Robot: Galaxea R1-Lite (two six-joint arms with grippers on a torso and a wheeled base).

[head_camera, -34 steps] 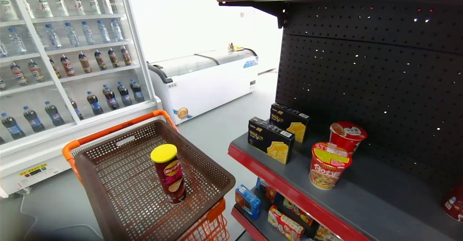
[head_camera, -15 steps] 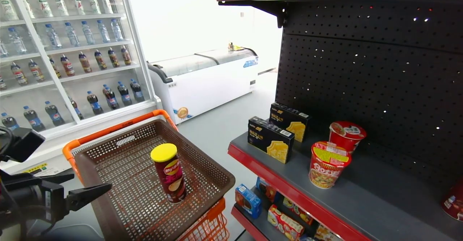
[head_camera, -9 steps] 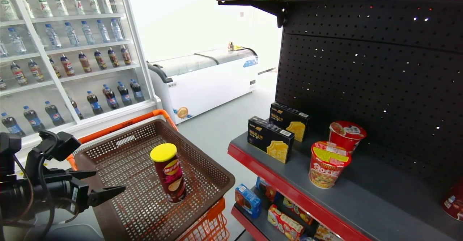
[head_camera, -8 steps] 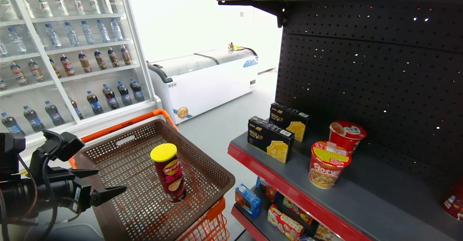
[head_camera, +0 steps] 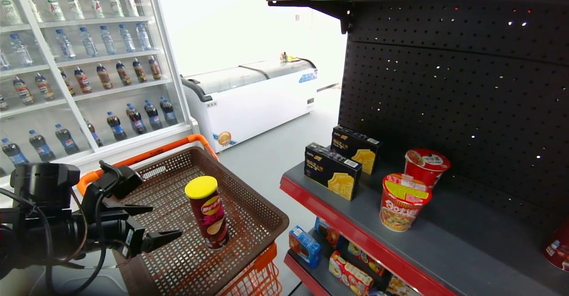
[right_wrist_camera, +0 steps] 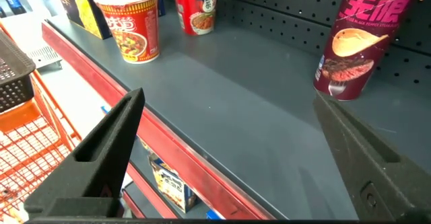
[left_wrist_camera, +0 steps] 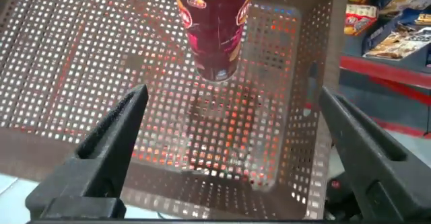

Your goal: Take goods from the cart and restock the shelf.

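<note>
Plainly a job for the left gripper (head_camera: pixel 165 221): poised over the near-left edge of the basket (head_camera: pixel 262 200), with jaws spread wide and holding nothing; aimed across the mesh floor at the chip can (head_camera: pixel 207 214); near it but not touching, with open mesh between. Standing upright near the basket's middle on the cart, yellow lid up, long axis vertical; lying straight ahead of the jaws and roughly centred between the fingertips in the left wrist view, just beyond them. Judging from that: advance level and straight; keep one finger to either side of the tube; close on its middle, not on the lid. Over at the shelf (head_camera: pixel 444 242), right gripper (right_wrist_camera: pixel 229 103) likewise wide and empty; well apart from the cart; facing a second can (right_wrist_camera: pixel 357 42) standing on the board.
</note>
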